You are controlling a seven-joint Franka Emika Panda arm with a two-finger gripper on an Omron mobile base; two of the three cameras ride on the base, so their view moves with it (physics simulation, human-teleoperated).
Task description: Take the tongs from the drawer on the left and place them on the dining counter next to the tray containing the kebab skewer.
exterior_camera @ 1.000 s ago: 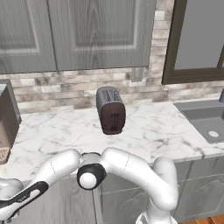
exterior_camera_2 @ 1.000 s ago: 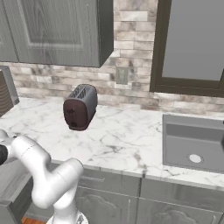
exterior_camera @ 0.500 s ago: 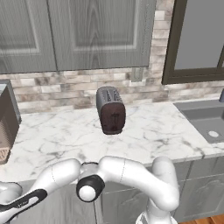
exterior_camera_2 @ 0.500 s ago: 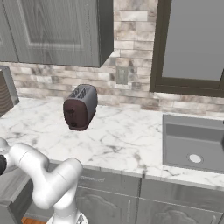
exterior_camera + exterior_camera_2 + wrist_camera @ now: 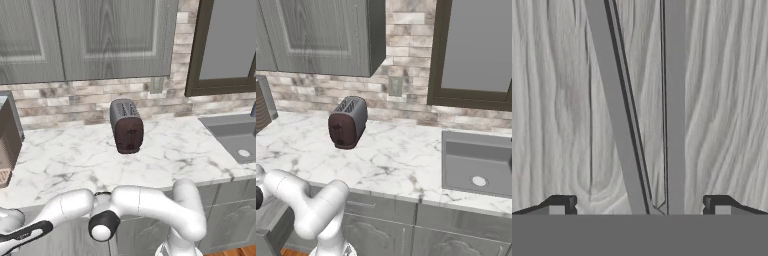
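Hand view looks straight down between the jaws, which stand spread wide and grasp nothing: one dark fingertip shows at the lower left and the other at the lower right. Between them lie the tongs, two slim grey metal arms that run up the picture from a joined end near the bottom edge and part toward the top. They rest flat on the pale grey wood-grain floor of the drawer; nothing else of its contents can be made out from so close, and whether the fingertips touch the tongs cannot be told.

Left base view gives the wider setting that the hand camera lacks. The white arm bends from the lower right across to the lower left and reaches down below the front edge of the marble worktop. On that worktop a dark toaster stands near the brick wall, with a brown appliance at the far left and a grey sink set in at the right.

Right base view shows the toaster's two top slots, a wall socket just behind it, and the sink's drain.
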